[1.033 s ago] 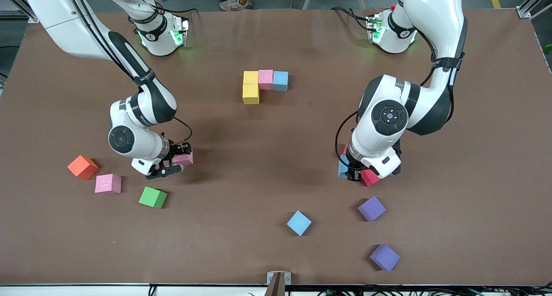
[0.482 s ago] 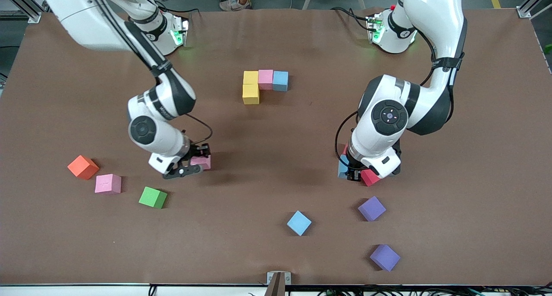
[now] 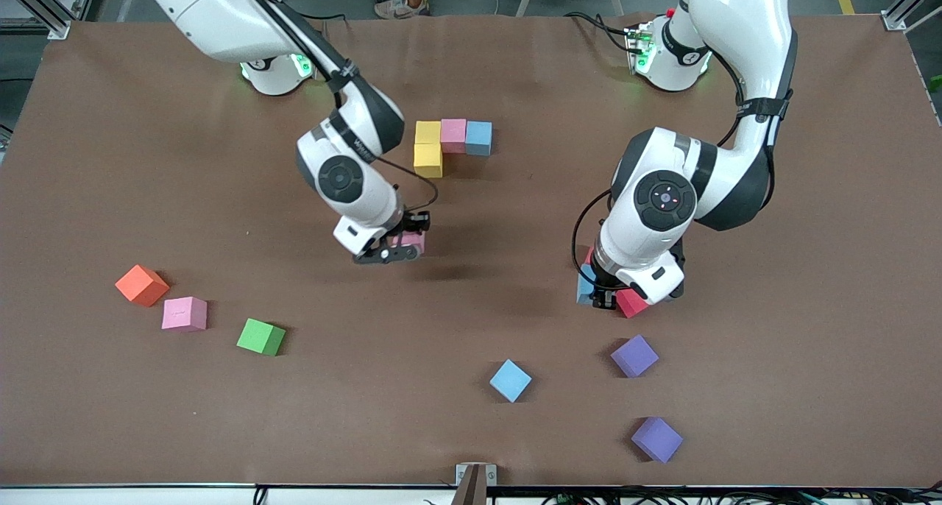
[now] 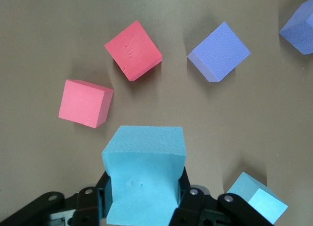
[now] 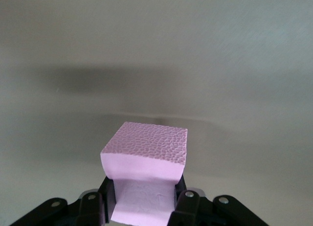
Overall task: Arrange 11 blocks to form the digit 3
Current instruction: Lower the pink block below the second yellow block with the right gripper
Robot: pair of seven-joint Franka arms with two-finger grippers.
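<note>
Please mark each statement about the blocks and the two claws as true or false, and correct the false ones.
1. The right claw holds a pink block. True.
2. The left claw is open and holds nothing. False: it is shut on a light blue block.
3. Four blocks already stand joined: two yellow, one pink, one light blue. True.
4. The green block touches the orange cube. False: they lie apart.
</note>
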